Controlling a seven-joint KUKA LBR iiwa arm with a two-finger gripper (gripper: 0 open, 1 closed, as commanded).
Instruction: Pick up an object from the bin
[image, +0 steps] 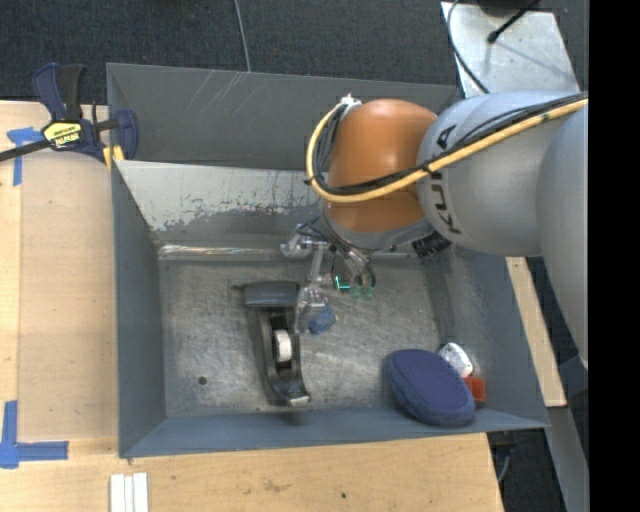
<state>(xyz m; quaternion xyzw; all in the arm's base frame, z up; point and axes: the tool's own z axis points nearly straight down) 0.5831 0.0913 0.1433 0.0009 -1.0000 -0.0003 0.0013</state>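
My gripper (315, 296) hangs in the middle of the bin, a little toward the back. A small blue thing (322, 320) lies right below its tip; whether it is gripped or just rests on the bin floor I cannot tell. Just to the left is a black tape dispenser (275, 345) with a white roll in it, running from the gripper toward the front wall. A small green thing (352, 287) shows close to the gripper's right side.
A dark blue oval pouch (428, 387) lies in the front right corner, with a white and red thing (464, 367) partly hidden behind it. The arm with its orange cover hangs over the back right of the bin. Bare floor spreads along the left side.
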